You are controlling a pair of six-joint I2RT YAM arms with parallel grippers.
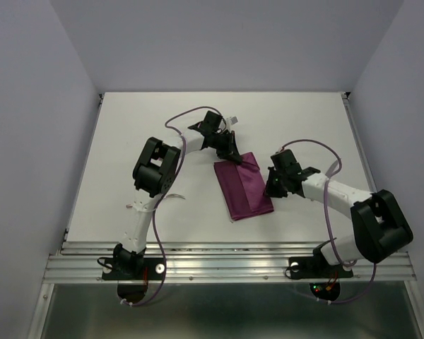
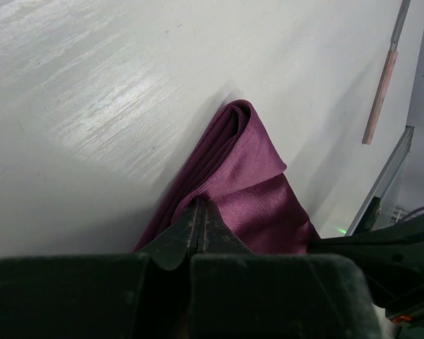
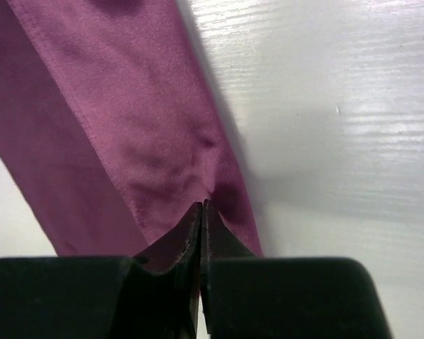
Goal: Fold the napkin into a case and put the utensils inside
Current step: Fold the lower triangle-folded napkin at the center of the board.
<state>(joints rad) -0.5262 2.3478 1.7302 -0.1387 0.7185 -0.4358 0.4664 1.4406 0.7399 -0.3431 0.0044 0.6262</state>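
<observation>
We find the left gripper point(image 2: 200, 212) clenched, its jaws pressed flat together on an edge of the napkin point(image 2: 254, 183). In its own wrist view, the burgundy cloth runs straight ahead from the tips. It ends in a rolled, doubled fold lying on the white table point(image 2: 92, 106).

Well beyond that fold and off to the right of the fingers, one utensil point(image 2: 380, 92) lies on the table. It has a pinkish handle and a thin metal end. Only this view shows it plainly; in the top view we cannot make it out with confidence.

The right gripper point(image 3: 201, 212) is likewise clenched on the napkin. Its wrist view shows the cloth puckered just at the tips, then stretching away up and to the left as a flat band. Bare table lies to the right.

The top view shows both grips at once. There the napkin lies as a folded oblong between the two grippers, the left holding its far end and the right its right-hand edge.
</observation>
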